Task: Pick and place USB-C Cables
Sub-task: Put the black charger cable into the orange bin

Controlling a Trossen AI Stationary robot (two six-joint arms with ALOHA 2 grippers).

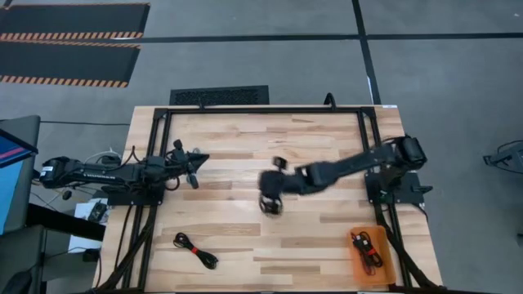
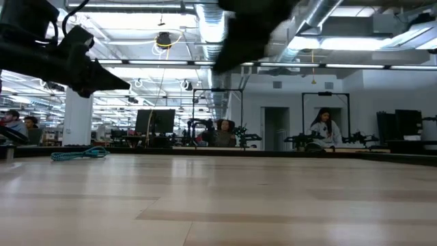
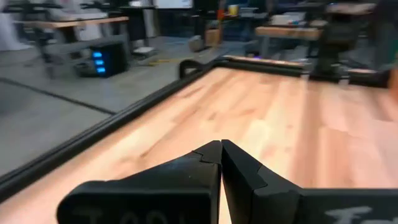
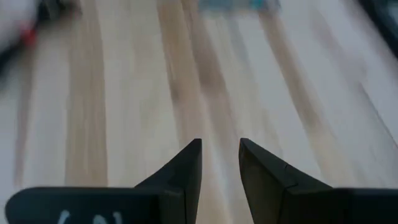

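A black-and-red cable bundle (image 1: 196,249) lies flat on the table near its near-left corner. A teal cable bundle (image 2: 78,154) lies on the far left of the table in the low view, and a teal blur (image 4: 230,4) shows ahead in the right wrist view; the high view shows only parts of it, sticking out from under my left gripper. Black and red cables (image 1: 365,247) lie in an orange tray (image 1: 386,263). My right gripper (image 1: 271,204) (image 4: 221,146) hovers over the table's middle, open and empty. My left gripper (image 1: 198,160) (image 3: 221,144) waits above the table's left side, shut and empty.
A black frame (image 1: 261,109) runs along the table's far, left and right sides. Bare wood (image 1: 286,245) lies between the loose cable and the tray. People sit and stand at benches (image 2: 225,133) in the room beyond the table.
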